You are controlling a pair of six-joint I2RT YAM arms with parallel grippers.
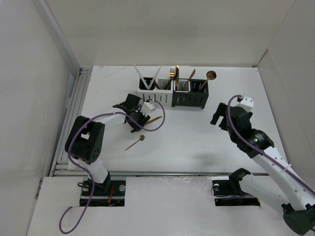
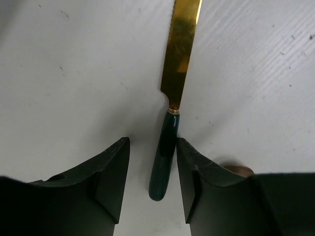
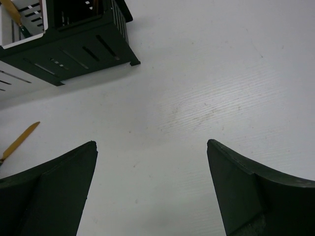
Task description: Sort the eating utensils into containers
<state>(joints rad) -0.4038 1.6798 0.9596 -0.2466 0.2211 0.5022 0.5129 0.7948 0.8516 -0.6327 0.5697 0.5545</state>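
Top view: the left gripper is low on the table over the knife, in front of the caddies. A spoon lies near, apart.

Left wrist view: jaws are spread, one each side of the green handle, which sits closer to one finger. Not pinched yet. I think: center first, then close on the handle and lift w/o dragging the blade.

Right wrist view: the right gripper is spread wide, holds nothing, near the black caddy.

Black-and-white arms, purple cables
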